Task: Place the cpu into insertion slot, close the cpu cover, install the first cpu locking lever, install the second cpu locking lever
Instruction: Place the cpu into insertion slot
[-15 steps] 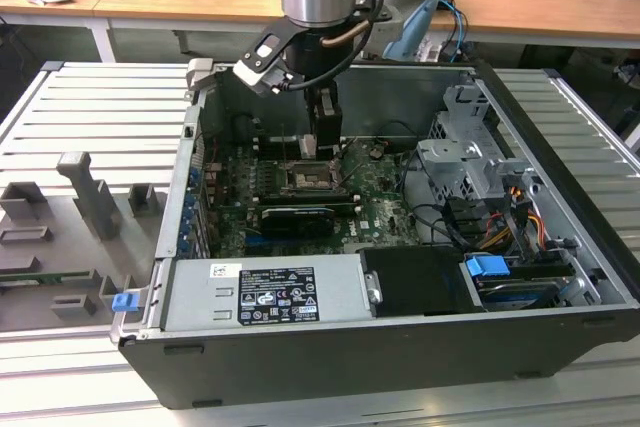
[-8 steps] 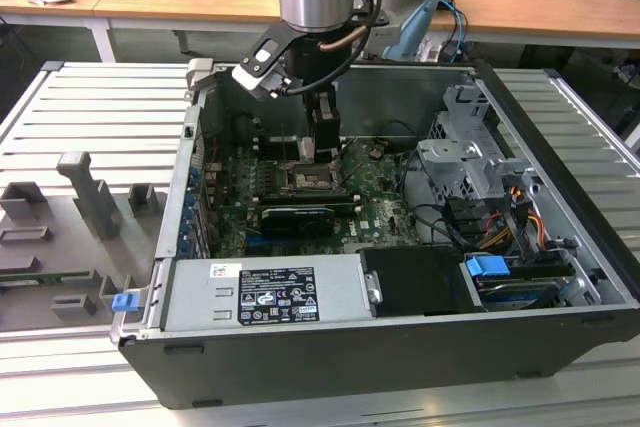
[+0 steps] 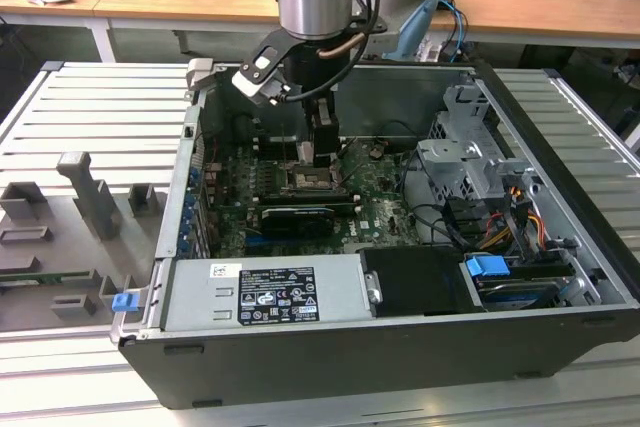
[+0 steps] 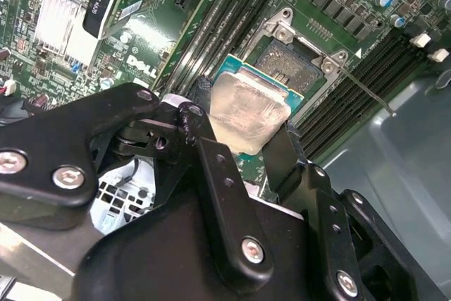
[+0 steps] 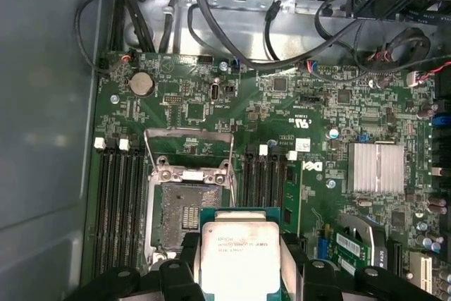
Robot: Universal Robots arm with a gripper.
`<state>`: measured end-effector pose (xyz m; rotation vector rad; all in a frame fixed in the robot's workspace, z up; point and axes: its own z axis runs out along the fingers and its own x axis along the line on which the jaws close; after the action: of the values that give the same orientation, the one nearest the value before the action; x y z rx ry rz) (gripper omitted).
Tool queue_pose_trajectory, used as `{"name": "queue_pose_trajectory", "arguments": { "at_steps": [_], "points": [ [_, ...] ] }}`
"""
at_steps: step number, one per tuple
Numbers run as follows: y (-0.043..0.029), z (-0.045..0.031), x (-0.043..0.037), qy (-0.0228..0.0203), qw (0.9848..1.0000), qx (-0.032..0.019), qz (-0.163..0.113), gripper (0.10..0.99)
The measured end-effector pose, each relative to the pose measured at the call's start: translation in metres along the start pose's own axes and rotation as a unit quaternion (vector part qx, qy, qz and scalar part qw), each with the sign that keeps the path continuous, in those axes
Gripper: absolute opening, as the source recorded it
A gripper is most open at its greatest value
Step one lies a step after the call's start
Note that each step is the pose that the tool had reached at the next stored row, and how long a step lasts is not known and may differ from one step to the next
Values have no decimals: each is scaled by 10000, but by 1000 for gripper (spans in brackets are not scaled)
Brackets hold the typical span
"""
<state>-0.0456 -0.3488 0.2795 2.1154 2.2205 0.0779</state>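
My gripper (image 5: 243,281) is shut on the cpu (image 5: 239,248), a pale silvery square plate on a green board, held by two opposite edges between black fingers (image 5: 184,273). The cpu hangs a little above the insertion slot (image 5: 184,211), overlapping one side of it, and its contact field lies bare. The cpu cover (image 5: 189,132) is swung open beside the slot. In the second wrist view the cpu (image 4: 246,114) hovers beside the insertion slot (image 4: 292,68), and a thin locking lever (image 4: 366,91) sticks out free. In the exterior view my gripper (image 3: 318,152) stands over the insertion slot (image 3: 318,183).
Long black memory slots (image 5: 116,195) flank the socket on both sides. A black card (image 3: 292,217) and a finned heatsink (image 5: 375,167) lie close by. Cables (image 5: 232,47) and a drive cage (image 3: 470,162) fill the case's far end; a power supply (image 3: 265,292) sits in front.
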Motion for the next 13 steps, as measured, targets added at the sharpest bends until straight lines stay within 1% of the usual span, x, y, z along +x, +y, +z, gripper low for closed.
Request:
{"name": "queue_pose_trajectory", "arguments": {
  "at_steps": [13],
  "points": [
    [-15, 138, 9, 0, 10000, -6, 0, 537]
  ]
}}
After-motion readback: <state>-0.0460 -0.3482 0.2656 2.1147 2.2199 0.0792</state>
